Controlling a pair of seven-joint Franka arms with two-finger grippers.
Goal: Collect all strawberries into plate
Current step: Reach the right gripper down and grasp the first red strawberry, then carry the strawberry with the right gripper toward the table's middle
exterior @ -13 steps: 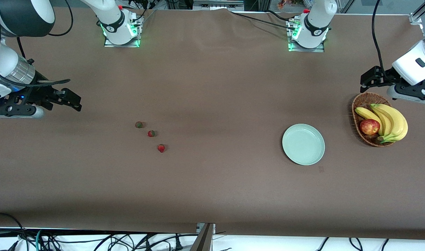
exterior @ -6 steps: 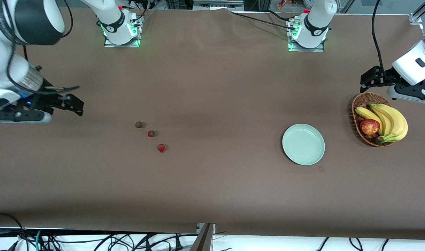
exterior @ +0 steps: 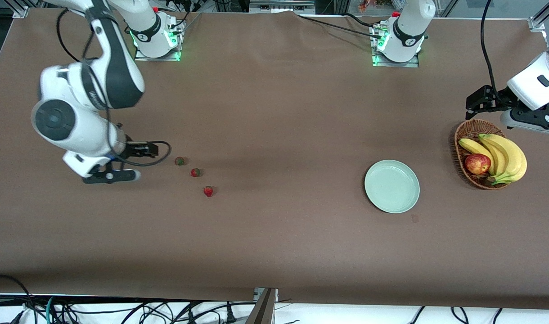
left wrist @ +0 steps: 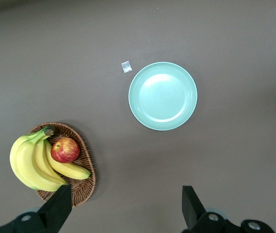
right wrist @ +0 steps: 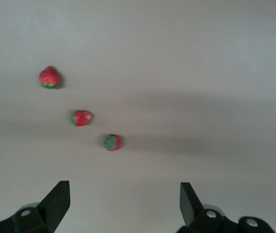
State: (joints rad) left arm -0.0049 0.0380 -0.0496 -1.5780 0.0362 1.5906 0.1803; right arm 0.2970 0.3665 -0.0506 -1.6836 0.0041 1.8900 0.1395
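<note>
Right wrist view: we see our right hand (right wrist: pixel 121 201) wide open and empty, over the tabletop (exterior: pixel 274 112) beside the strawberries (right wrist: pixel 82 117).
Strawberries: three in a loose diagonal row toward the right arm's end; in the front view they run from 10 o'clock to 4 o'clock, none yet on the plate (exterior: pixel 392 186).
Step in hand, as we judge it: reach for the nearest berry (exterior: pixel 179 160); we should centre it between the fingers, come straight down, and close gently so that it neither rolls nor bruises.
Left hand: our left hand (left wrist: pixel 123 204) waits open and empty, above the tabletop near the basket (exterior: pixel 464 155).
Plate: empty, well apart from the berries, toward the left arm's end.
Basket: just beside the plate, holding bananas (exterior: pixel 504 155) and an apple (exterior: pixel 477 164).
</note>
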